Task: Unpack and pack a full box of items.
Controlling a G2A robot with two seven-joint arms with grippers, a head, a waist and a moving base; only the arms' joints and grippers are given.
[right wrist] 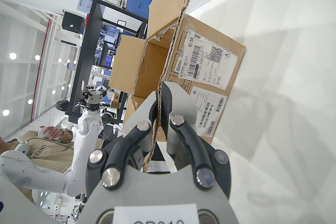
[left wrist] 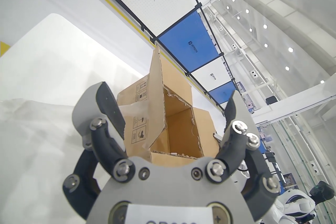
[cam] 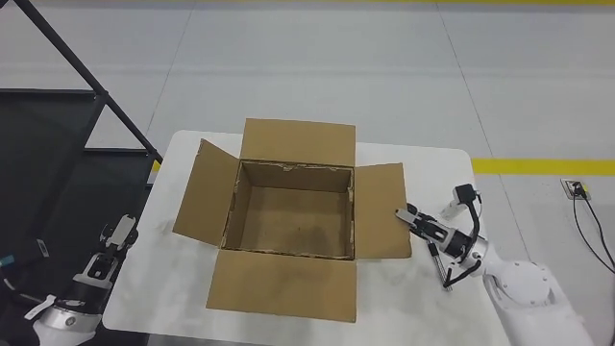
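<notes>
Left gripper (cam: 122,232) sits low at the desk's (cam: 423,288) left edge, well apart from the box; fingers (left wrist: 109,107) spread wide, nothing between them; it points toward the box's left flap (cam: 204,192).

Cardboard box (cam: 293,226) stands upright mid-desk, open at the top; all four flaps are folded outward; the interior shows bare cardboard floor; torn paper edges run along the inner rim.

Right flap (cam: 381,210) slants out toward the right arm; right gripper (cam: 407,218) is at that flap's outer edge, fingers (right wrist: 165,99) pinched narrow on the corrugated edge, one on each face of the flap; in the right wrist view, shipping labels (right wrist: 207,62) are stuck on the box's right outer wall, below the held flap.
</notes>
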